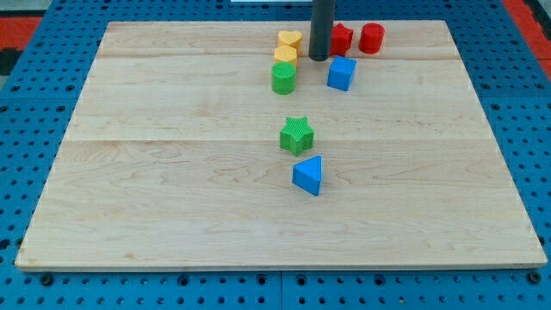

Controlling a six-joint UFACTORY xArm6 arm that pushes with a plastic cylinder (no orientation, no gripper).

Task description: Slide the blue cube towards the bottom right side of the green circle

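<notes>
The blue cube [342, 73] sits near the view's top, right of centre. The green circle [283, 77] is a short green cylinder to its left, a small gap away. My tip [319, 58] is the lower end of the dark rod that comes down from the view's top. It stands between the two, slightly above them in the view, just up and left of the blue cube, close to its top left corner.
A yellow heart [290, 39] and a yellow block [286, 54] sit above the green circle. Two red blocks [342, 39] [372, 38] lie at the top right of the rod. A green star [297, 135] and a blue triangle [308, 175] lie mid-board. The wooden board [172, 172] rests on a blue pegboard.
</notes>
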